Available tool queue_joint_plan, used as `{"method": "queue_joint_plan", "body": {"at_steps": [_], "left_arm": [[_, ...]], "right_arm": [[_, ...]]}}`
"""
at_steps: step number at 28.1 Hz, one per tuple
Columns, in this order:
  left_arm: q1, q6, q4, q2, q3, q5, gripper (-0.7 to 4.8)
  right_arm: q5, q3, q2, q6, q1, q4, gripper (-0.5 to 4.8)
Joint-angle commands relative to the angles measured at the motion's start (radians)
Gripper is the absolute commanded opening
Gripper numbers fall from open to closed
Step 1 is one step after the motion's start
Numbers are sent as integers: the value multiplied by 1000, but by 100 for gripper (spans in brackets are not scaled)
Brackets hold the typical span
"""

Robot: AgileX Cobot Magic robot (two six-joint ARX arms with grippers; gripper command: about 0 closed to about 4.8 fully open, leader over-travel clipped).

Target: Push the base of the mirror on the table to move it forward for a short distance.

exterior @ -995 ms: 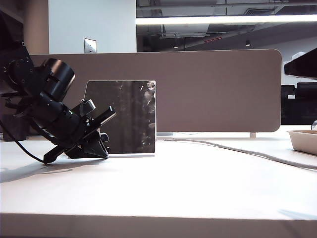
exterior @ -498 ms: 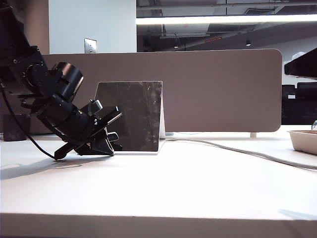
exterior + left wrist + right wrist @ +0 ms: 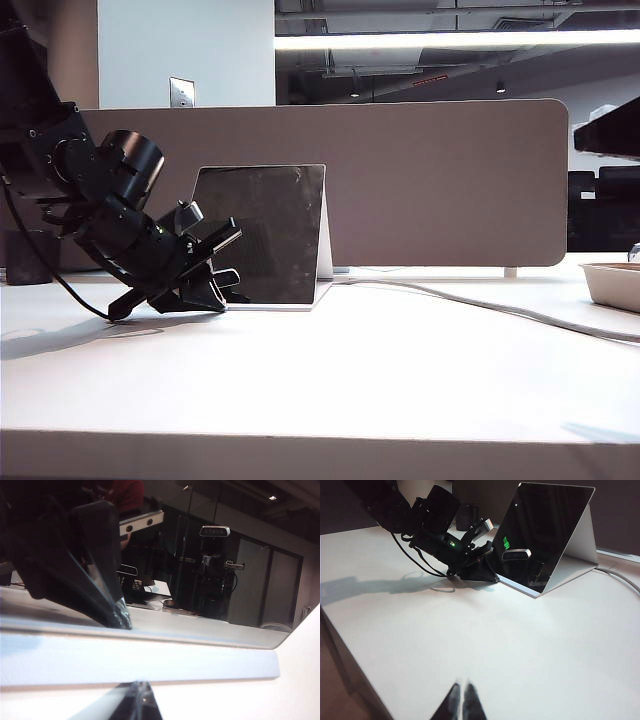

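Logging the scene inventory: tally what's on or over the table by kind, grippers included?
Mirror with white base: 1
Grippers: 2, left gripper low at the base, right gripper hovering over the table
Cable: 1
Tray: 1
Total: 5

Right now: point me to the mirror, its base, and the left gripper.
mirror [image 3: 262, 235], exterior view, middle of the dark glass.
base [image 3: 140, 659], left wrist view, front face of the white slab.
left gripper [image 3: 225, 285], exterior view, fingertips at the base's left end.
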Motion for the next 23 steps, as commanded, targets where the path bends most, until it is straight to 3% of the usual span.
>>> {"method": "queue_joint_plan", "body": {"at_steps": [1, 13, 23], "left_arm": [[5, -11, -58, 27, -13, -21, -2], [5, -26, 7, 40, -11, 2, -2], [4, 6, -106, 22, -11, 42, -2]], "right_arm": [[1, 1, 0, -2, 0, 17, 22], [1, 1, 0, -2, 0, 17, 22], [1, 1, 0, -2, 0, 17, 22]]}}
